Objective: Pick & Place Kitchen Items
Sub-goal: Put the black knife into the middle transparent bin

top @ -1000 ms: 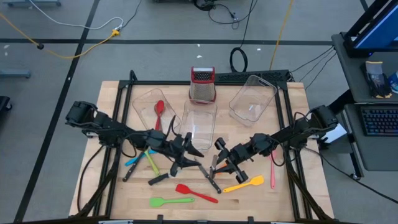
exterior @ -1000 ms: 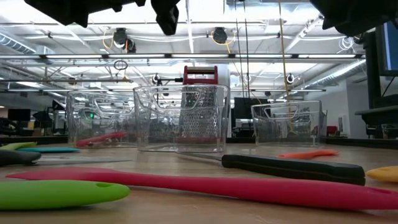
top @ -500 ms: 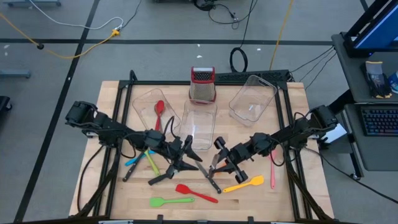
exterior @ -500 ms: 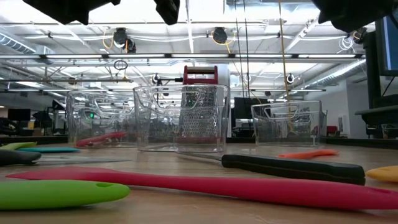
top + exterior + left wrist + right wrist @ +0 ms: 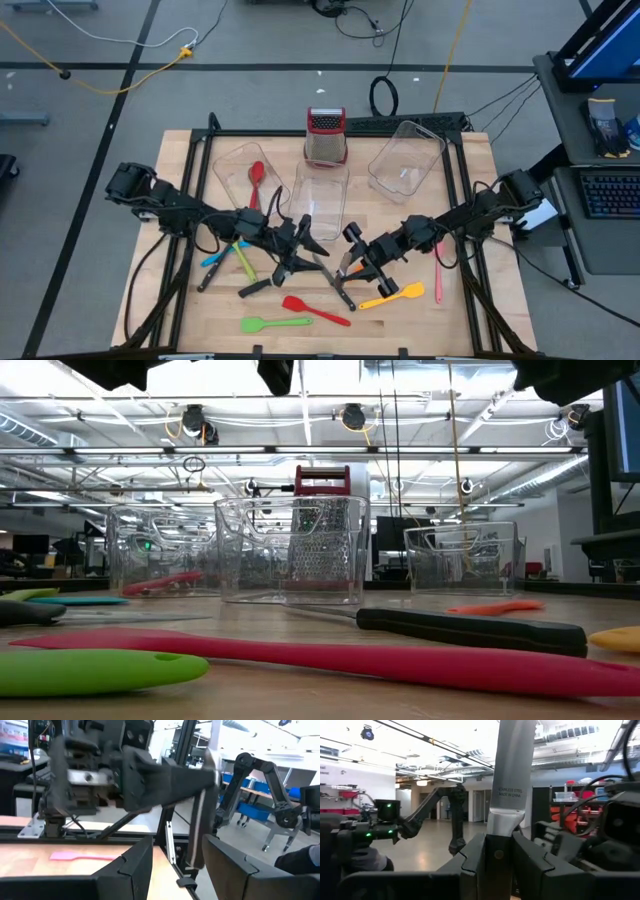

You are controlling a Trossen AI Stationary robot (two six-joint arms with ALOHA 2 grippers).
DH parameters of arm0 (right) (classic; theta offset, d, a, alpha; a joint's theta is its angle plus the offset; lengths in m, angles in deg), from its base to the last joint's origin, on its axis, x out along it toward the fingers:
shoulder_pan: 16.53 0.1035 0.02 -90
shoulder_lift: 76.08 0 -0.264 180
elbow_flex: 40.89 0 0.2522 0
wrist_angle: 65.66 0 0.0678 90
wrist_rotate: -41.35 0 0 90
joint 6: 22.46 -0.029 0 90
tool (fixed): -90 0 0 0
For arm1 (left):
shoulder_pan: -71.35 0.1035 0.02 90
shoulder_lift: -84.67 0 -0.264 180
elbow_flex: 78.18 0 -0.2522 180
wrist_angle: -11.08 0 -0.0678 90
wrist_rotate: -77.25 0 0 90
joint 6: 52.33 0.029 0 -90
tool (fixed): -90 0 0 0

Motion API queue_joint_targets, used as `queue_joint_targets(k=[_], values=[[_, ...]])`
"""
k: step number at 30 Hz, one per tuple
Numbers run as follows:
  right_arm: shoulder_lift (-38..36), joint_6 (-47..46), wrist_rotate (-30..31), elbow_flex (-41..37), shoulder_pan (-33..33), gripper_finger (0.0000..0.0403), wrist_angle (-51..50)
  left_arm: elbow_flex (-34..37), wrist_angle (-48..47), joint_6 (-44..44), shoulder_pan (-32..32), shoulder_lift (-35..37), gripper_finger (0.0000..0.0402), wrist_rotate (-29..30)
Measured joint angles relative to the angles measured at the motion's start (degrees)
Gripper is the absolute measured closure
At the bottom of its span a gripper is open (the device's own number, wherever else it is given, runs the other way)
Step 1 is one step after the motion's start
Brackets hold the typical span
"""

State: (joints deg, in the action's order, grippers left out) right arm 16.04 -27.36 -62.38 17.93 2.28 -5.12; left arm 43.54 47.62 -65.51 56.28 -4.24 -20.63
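The right end effector (image 5: 352, 252) hangs over the middle of the wooden surface (image 5: 180, 310), its fingers (image 5: 540, 865) pressed onto the dark handle of a steel knife that stands up between them in the right wrist view. Just beside it, at about nine o'clock, the left end effector (image 5: 305, 240) hovers with its fingers (image 5: 125, 875) spread to a middling gap; that gap is empty, the held knife being just beyond the fingertips. On the surface below the two, toward six o'clock, lie a red spatula (image 5: 315, 309), a green spatula (image 5: 274, 323) and a yellow spatula (image 5: 392, 296). A pink utensil (image 5: 437, 279) lies at four o'clock from the right end effector, and a blue one (image 5: 214, 259) crosses a yellow-green one (image 5: 243, 260) at eight o'clock from the left. A black-handled knife (image 5: 460, 630) lies flat in the low view. A red spoon (image 5: 256, 178) sits in the left clear tub (image 5: 225, 163); the left tub and right tub (image 5: 405, 160) flank the grater (image 5: 325, 136) at twelve o'clock.
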Motion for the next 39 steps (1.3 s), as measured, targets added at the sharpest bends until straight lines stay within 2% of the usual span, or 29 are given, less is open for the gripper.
queue_joint_targets(k=[9,13,21,34,39], values=[[2.3,0.0,0.1,0.8,0.0,0.0338,1.6,-0.2,2.9,0.4,0.0,-1.8,0.0229,1.5],[4.7,-0.9,0.0,2.5,0.1,0.0338,1.6,-0.6,4.3,0.3,0.5,-4.2,0.0229,0.8],[4.7,0.6,0.1,3.0,-0.1,0.0338,0.5,-0.6,7.0,-0.4,0.7,-4.5,0.0229,-2.9],[4.6,1.0,0.3,3.3,-1.3,0.0338,-1.1,-0.7,6.3,-0.5,0.2,-4.5,0.0229,-7.2],[4.6,0.9,0.2,3.3,-1.3,0.0338,-1.2,-0.7,3.2,-0.5,0.2,-4.5,0.0229,-7.3]])
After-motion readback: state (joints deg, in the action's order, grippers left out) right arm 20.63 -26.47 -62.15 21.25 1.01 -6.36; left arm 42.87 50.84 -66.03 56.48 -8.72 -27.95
